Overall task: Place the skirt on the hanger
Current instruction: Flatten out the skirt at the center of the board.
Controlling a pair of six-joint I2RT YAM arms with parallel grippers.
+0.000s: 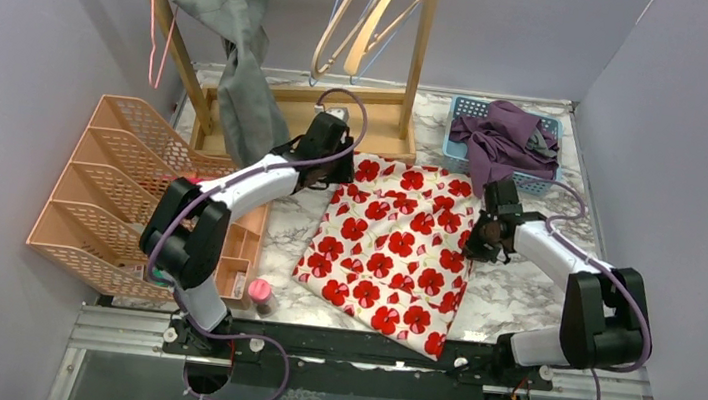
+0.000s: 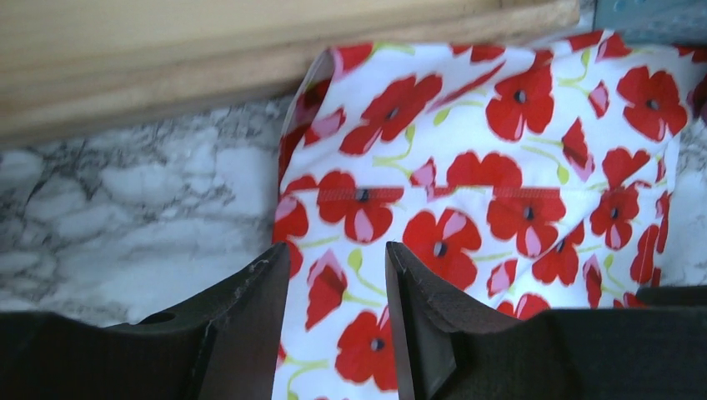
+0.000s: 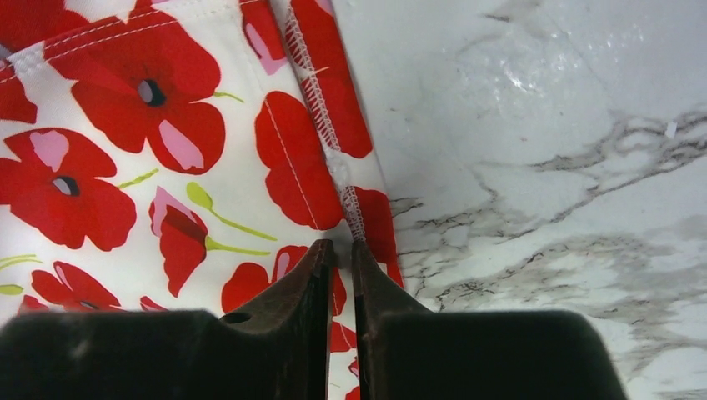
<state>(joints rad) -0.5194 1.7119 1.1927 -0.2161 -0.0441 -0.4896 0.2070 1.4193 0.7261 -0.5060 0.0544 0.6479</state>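
Clearly the opening pick-up is in hand: the skirt (image 1: 390, 249) lies spread flat on the worktop (image 1: 521, 290), nowhere near a hanger (image 1: 359, 50), several of which hang from the rack (image 1: 420, 57) at the back. The left tool (image 2: 338, 254) sits at the skirt's far left corner, close to the rack's base. Its jaws stand about half apart with the cloth's edge showing between them, and it has hold of nothing. The right tool (image 3: 343, 247) is down at the skirt's right side, its jaws drawn almost together with only a thin slit left, right over the stitched side hem. Whether any cloth is caught in that slit I cannot tell. Judging from this, the skirt has yet to leave the worktop. The next move calls for both tools to get a sure pinch, the left closing on the corner under it, so the cloth can be raised evenly. Thin fabric lying flat is easy to miss or to catch by one layer, so the jaws should press down before they close. A hanger must also be brought within reach.
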